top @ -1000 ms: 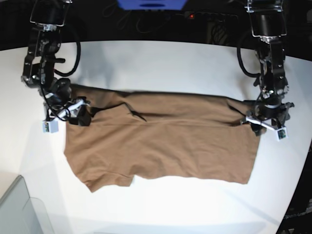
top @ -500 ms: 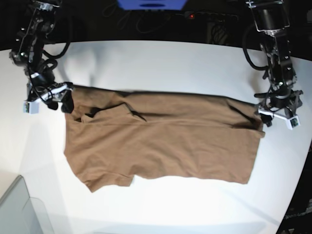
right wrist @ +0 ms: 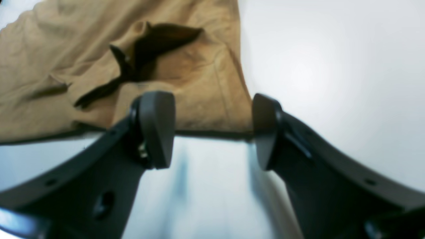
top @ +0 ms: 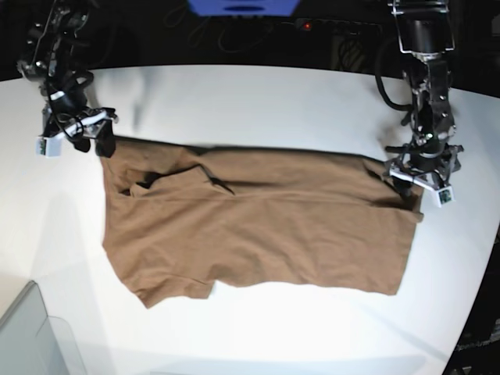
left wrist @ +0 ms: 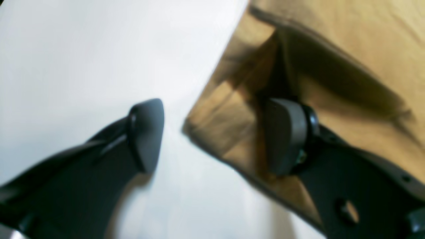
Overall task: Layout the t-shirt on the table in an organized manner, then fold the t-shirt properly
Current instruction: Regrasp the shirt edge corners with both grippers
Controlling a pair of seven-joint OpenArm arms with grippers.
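1. Fingers of both grippers stand spread with nothing between them. In the left wrist view one pad (left wrist: 285, 136) hangs over the corner of the t-shirt (left wrist: 348, 59) and the other over bare table (left wrist: 83, 59). In the right wrist view the pads (right wrist: 156, 129) frame the shirt's edge from above, not pinching it.
2. Landmark – the t-shirt (top: 258, 226): it lies spread across the middle of the table (top: 258, 101), long edge running side to side, one sleeve at its lower left in the base view.
3. What has just changed: a second ago both grippers were down at the shirt's upper corners. Now the right gripper (top: 74, 133) has lifted clear, up and to the left of its corner, and the left gripper (top: 422, 176) hovers at its corner after swinging briefly outward.
4. Meaning, as I judge it: the open grippers are being placed at the corners – about to close for the next spreading pull.
5. Difference in the cloth: the corner near the right gripper now shows a small rumpled flap with a dark fold, so layout there seems imperfect before folding.
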